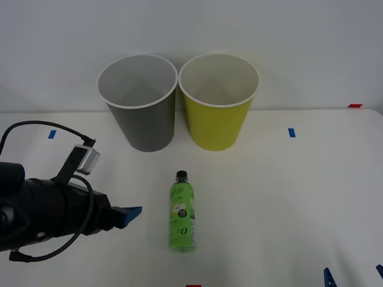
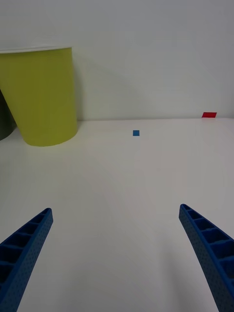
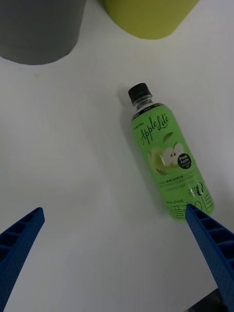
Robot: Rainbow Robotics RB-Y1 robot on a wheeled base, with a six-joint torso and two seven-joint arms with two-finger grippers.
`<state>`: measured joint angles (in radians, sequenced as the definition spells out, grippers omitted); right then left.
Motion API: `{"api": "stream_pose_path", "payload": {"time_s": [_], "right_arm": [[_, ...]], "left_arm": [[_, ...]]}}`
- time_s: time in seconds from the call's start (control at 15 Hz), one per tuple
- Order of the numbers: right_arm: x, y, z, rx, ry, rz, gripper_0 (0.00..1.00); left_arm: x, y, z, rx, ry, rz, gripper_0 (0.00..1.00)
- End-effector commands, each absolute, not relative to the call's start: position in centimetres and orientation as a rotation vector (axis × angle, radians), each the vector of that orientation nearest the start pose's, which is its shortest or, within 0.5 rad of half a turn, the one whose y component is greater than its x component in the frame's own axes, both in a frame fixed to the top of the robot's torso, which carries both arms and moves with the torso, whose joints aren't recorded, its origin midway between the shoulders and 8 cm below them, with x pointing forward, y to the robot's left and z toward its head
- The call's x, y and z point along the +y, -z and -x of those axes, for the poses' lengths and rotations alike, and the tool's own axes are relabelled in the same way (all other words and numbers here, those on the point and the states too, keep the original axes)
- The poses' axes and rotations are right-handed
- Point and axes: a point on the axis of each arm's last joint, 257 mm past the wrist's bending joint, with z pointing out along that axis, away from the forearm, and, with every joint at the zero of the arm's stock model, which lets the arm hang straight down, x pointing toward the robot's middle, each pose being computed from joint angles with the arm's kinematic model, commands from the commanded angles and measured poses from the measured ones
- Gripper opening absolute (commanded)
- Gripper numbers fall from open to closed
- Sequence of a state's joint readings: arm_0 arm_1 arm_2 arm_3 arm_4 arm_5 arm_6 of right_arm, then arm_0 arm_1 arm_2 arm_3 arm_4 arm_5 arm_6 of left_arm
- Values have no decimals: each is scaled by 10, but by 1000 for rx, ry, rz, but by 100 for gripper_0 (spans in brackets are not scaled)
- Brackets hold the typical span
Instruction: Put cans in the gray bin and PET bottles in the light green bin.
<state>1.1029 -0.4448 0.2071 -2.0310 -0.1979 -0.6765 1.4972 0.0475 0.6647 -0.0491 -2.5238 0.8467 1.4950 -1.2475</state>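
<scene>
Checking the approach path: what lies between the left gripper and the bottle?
Bare white table, seen in the front view, between left gripper and bottle.

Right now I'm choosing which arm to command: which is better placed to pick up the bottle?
Left. The left gripper is open just beside the lying PET bottle, while the right gripper sits at the table's near right edge, far away.

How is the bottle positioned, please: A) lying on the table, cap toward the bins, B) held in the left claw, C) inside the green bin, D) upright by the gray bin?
A: the bottle lies flat on the table, its cap pointing at the bins, untouched.
</scene>
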Motion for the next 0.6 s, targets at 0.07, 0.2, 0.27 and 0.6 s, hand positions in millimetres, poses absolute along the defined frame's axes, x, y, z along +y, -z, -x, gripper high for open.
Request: {"api": "stream_pose_path", "payload": {"time_s": [0.07, 0.2, 0.27, 0.6], "right_arm": [[-283, 243, -204, 1581, -60, 23, 90], [-283, 243, -204, 1581, -60, 23, 90], [-283, 243, -204, 1581, -60, 23, 90], [-283, 243, -204, 1581, -60, 23, 90]], "left_arm": [[151, 200, -332, 2460, 459, -381, 100], [149, 204, -336, 2453, 406, -406, 100], [149, 205, -339, 2451, 390, -408, 100], [135, 211, -367, 2451, 336, -448, 100]]}}
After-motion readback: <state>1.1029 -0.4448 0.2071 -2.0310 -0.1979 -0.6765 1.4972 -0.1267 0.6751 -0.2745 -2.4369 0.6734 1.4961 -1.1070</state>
